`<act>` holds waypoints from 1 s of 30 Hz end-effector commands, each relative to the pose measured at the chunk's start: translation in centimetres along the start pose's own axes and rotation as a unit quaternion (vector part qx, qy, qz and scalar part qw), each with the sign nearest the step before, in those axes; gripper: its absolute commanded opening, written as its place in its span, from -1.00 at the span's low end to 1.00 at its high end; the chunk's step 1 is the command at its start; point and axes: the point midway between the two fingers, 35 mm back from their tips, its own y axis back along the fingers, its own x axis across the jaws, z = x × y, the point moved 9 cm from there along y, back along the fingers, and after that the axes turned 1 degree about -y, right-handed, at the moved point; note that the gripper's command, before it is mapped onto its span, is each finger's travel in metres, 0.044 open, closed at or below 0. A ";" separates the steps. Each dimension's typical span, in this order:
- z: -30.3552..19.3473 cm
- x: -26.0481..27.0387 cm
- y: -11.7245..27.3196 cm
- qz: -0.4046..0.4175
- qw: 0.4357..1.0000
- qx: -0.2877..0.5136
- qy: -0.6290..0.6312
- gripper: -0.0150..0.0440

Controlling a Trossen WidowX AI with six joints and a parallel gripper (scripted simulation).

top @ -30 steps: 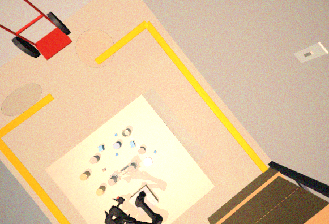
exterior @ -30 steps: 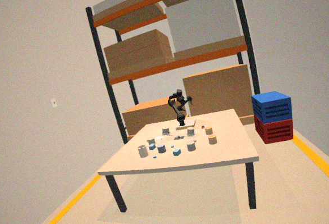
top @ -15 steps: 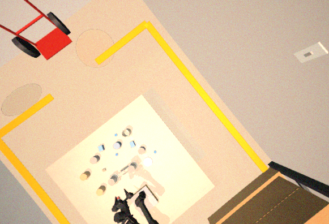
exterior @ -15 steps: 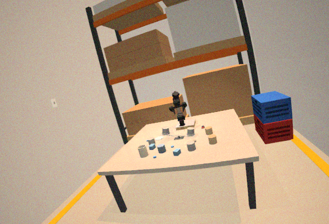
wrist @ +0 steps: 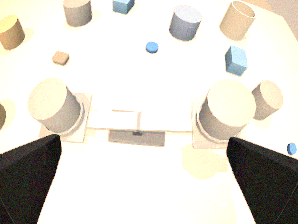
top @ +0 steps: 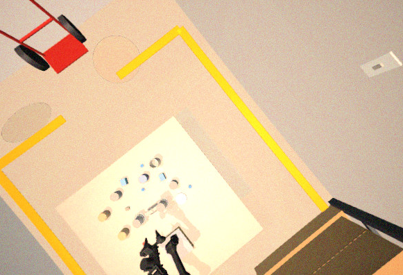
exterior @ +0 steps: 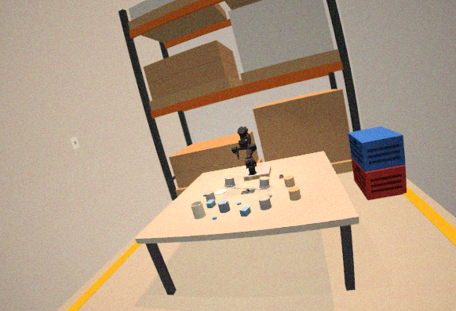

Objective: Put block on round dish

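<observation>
Two identical pale grey cups stand on the ends of a small balance [wrist: 165, 123]. The cup at the left in the wrist view [wrist: 55, 107] [top: 139, 221] [exterior: 264, 182] looks lower. The cup at the right there [wrist: 226, 111] [top: 162, 204] [exterior: 229, 181] looks higher and larger. The round white dish [top: 181, 198] [exterior: 220, 192] lies beyond the higher cup; I cannot make it out in the wrist view. No block shows under either cup. My gripper [top: 151, 236] [exterior: 244, 155] [wrist: 147, 145] is open and empty, above the table on the arm's side of the balance.
Past the balance stand a grey cup [wrist: 77, 12], a bluish cup [wrist: 185, 23], a light hollow cup [wrist: 236, 21], blue cubes and a small tan block [wrist: 60, 58]. Another grey cup [wrist: 267, 100] is close beside the higher cup. Two yellow cups and a red object [exterior: 281, 176] are off the other end.
</observation>
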 end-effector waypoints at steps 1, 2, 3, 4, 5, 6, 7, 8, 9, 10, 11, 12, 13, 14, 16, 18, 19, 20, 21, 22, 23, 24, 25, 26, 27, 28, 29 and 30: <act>1.3 0.5 -0.8 0.008 0.998 0.030 0.055 1.00; 1.6 0.7 -1.1 0.011 0.997 0.037 0.069 1.00; 1.9 0.9 -1.3 0.014 0.995 0.044 0.083 1.00; 2.2 1.0 -1.5 0.018 0.994 0.050 0.096 1.00; 2.5 1.2 -1.8 0.021 0.992 0.056 0.109 1.00; 2.8 1.4 -2.0 0.025 0.990 0.062 0.122 1.00; 3.0 1.6 -2.3 0.029 0.988 0.067 0.134 1.00; 3.3 1.8 -2.6 0.033 0.986 0.073 0.147 1.00; 3.6 1.9 -2.9 0.037 0.983 0.079 0.160 1.00; 3.9 2.1 -3.2 0.041 0.981 0.084 0.172 1.00; 4.1 2.3 -3.5 0.045 0.978 0.090 0.185 1.00; 4.4 2.6 -3.8 0.050 0.974 0.095 0.197 1.00; 4.6 2.8 -4.1 0.054 0.971 0.101 0.209 1.00; 4.9 3.0 -4.4 0.058 0.967 0.107 0.223 1.00; 5.4 3.4 -5.0 0.067 0.958 0.119 0.252 1.00; 5.8 3.9 -5.7 0.077 0.948 0.131 0.281 1.00; 6.0 4.1 -6.0 0.081 0.942 0.137 0.295 1.00; 6.2 4.4 -6.4 0.086 0.936 0.142 0.309 1.00; 6.4 4.6 -6.7 0.092 0.930 0.148 0.323 1.00; 6.6 4.9 -7.1 0.097 0.924 0.153 0.336 1.00; 6.8 5.1 -7.4 0.102 0.918 0.159 0.350 1.00; 7.0 5.4 -7.8 0.108 0.911 0.163 0.363 1.00; 7.2 5.7 -8.1 0.114 0.904 0.167 0.377 1.00; 7.3 6.0 -8.5 0.119 0.897 0.172 0.390 1.00; 7.5 6.3 -8.9 0.125 0.890 0.176 0.403 1.00; 7.6 6.5 -9.2 0.131 0.882 0.180 0.415 1.00; 7.7 6.8 -9.6 0.137 0.874 0.184 0.428 1.00; 7.8 7.1 -10.0 0.143 0.866 0.188 0.440 1.00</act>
